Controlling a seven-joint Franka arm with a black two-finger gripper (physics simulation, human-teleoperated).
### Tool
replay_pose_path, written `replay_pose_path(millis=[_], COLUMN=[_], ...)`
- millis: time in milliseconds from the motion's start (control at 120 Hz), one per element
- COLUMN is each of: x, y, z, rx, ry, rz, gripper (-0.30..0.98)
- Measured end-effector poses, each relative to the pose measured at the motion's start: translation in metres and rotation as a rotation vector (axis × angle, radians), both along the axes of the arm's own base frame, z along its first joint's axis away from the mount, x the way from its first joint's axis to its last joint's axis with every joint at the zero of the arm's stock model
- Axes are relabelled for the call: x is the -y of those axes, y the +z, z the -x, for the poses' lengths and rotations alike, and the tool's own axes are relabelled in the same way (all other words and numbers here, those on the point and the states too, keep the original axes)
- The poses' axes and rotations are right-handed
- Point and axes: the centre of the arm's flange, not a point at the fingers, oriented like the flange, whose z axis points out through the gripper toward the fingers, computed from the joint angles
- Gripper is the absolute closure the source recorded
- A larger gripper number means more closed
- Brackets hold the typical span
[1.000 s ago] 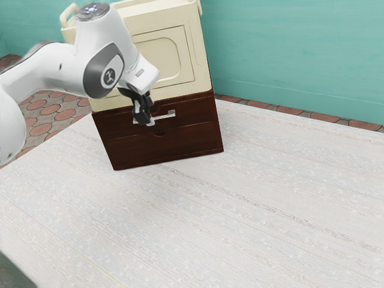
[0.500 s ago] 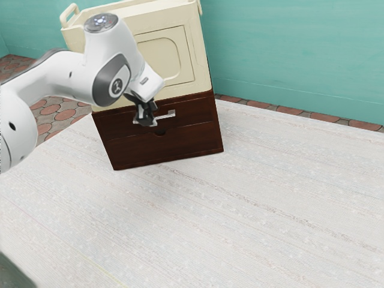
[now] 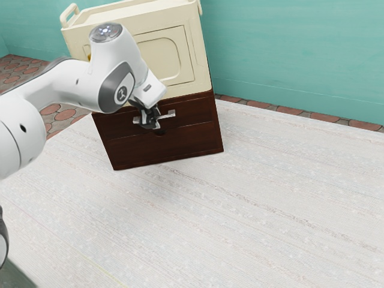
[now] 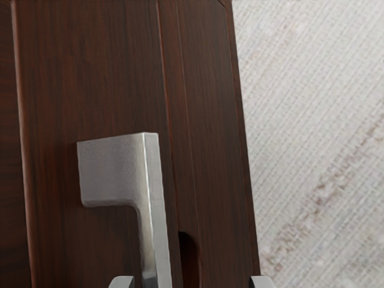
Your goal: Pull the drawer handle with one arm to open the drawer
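In the exterior view my gripper (image 3: 151, 124) is at the middle of the silver handle (image 3: 170, 114) on the dark wooden cabinet's (image 3: 191, 137) upper drawer. The upper drawer's front looks flush with the cabinet. The wrist view has the tips of my gripper (image 4: 192, 282) standing wide apart at its lower edge. Between them runs the bar of the handle (image 4: 154, 204), much closer to one tip than the other. It is not pinched from both sides. My hand hides the handle's middle in the exterior view.
A cream cabinet (image 3: 191, 54) stands on top of the dark one. A pale, streaked surface (image 3: 240, 210) spreads in front of them, and a teal wall (image 3: 288, 54) rises behind with reddish paving (image 3: 324, 117) along its foot.
My hand has shifted slightly toward the exterior view's right along the handle and tilted, while the arm behind it has sunk lower. Cabinet and handle have not visibly moved.
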Motion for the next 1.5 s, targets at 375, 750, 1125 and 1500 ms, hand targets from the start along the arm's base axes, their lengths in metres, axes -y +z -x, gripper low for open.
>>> replay_pose_path(millis=[375,750,1125,1500], x=[0.0,0.002,0.017,0.044], y=[-0.005,-0.006,0.004,0.002], z=[0.003,0.024,0.052,0.063], rx=[0.0,-0.015,-0.021,-0.032], ry=[0.018,0.048,0.048,0.024], rz=[0.024,0.05,0.074,0.088], gripper=[0.56,0.62,0.67,0.65])
